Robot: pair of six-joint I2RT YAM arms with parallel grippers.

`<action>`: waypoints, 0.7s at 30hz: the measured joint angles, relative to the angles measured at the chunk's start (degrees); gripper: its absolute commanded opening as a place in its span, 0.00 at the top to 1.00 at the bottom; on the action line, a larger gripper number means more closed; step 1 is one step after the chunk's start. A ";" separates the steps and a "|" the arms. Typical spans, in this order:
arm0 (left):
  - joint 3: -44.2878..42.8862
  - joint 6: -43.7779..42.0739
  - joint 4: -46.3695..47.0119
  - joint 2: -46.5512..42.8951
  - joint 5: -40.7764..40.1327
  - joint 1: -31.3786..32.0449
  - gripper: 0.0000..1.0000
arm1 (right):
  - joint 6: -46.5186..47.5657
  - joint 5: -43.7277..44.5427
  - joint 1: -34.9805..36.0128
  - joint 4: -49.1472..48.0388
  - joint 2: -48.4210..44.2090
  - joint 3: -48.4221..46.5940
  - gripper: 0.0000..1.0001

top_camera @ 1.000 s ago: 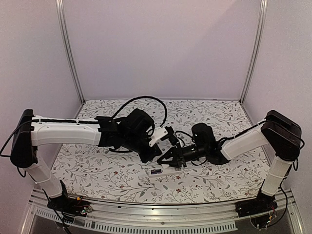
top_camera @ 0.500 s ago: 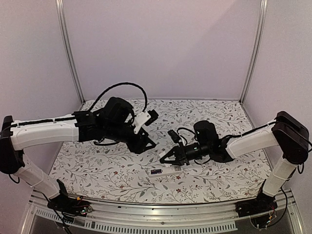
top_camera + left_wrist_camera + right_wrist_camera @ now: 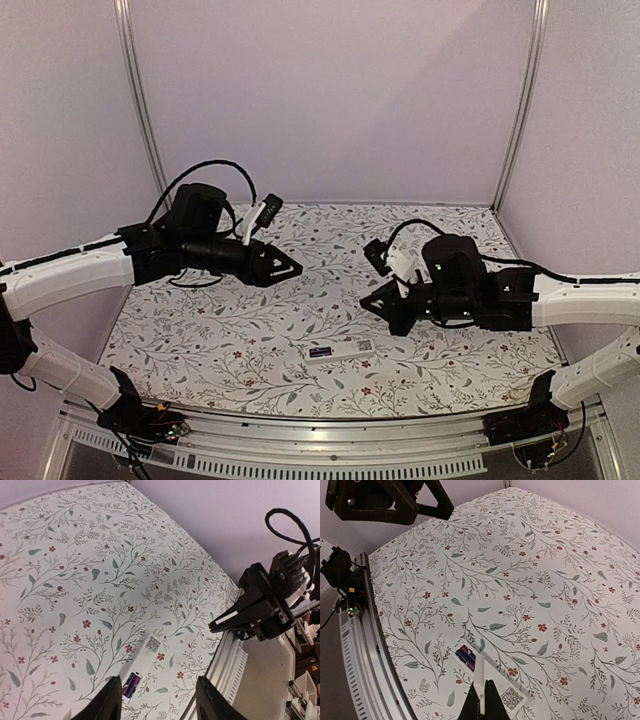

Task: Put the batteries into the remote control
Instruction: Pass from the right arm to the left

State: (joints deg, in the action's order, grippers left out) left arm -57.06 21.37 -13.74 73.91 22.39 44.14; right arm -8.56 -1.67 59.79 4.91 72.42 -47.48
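qr-labelled remote control (image 3: 340, 351); left gripper (image 3: 157, 692) wide, right gripper (image 3: 481, 695) tight on white cover (image 3: 478, 675)

Soft, even light from above, a little dim and violet. Below the left gripper (image 3: 296, 268) and right gripper (image 3: 368, 303) the table (image 3: 250, 350) has only faint shadows. In wrist views the fingers (image 3: 107, 705) are blurred, and the rail (image 3: 365, 645) left of the right gripper bends.

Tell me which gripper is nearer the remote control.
Right. The right gripper, clamping a thin white piece, hovers just behind the remote control; the left gripper is farther back and left.
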 measured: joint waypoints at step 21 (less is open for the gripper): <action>0.09 29.92 15.65 11.43 9.11 8.26 0.49 | 24.52 33.90 12.55 4.13 6.12 -5.40 1.00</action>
State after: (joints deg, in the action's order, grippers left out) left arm -56.97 51.29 1.91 85.34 31.51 52.40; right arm 15.97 32.23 72.34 9.04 78.54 -52.88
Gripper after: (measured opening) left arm 0.493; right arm 0.006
